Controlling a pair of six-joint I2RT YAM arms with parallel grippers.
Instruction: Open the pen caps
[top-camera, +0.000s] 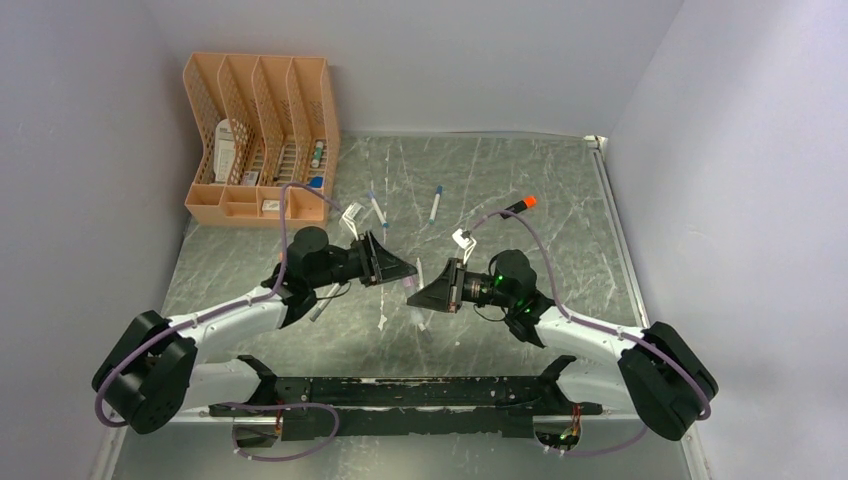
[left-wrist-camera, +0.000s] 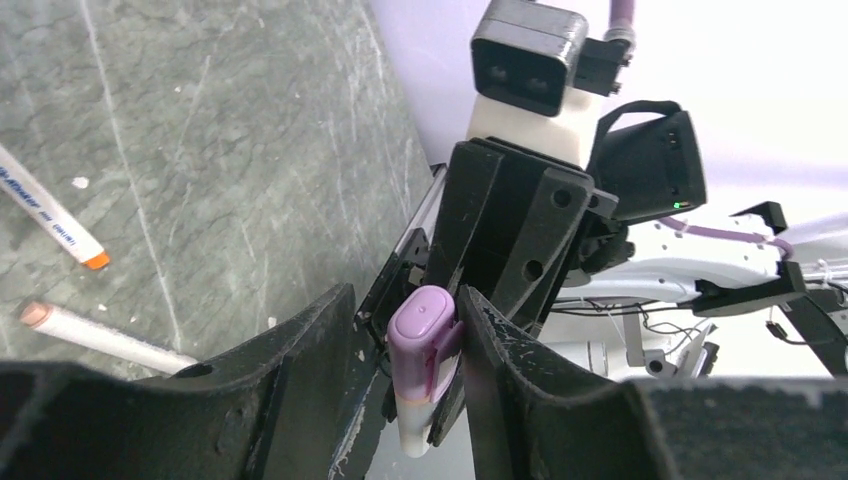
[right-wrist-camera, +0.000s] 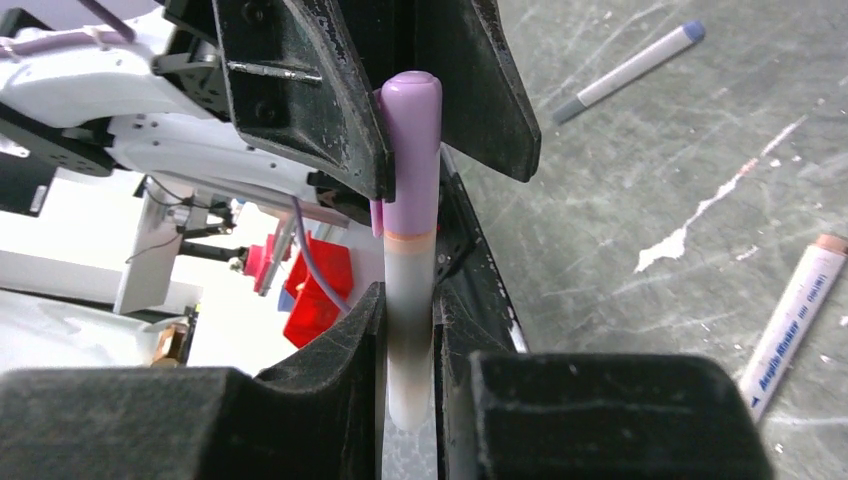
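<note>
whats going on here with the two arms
The right claw is shut on a white pen barrel, holding it up between the arms. The left claw has its fingers either side of the purple cap, which is on the pen; whether they grip it is unclear. Other pens lie on the table.

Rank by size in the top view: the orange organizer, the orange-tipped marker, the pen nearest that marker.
1. Organizer, clearly largest.
2. Marker and pen nearest it: similar length. The marker looks thicker, but both are small here, so I won't rank them.
</note>
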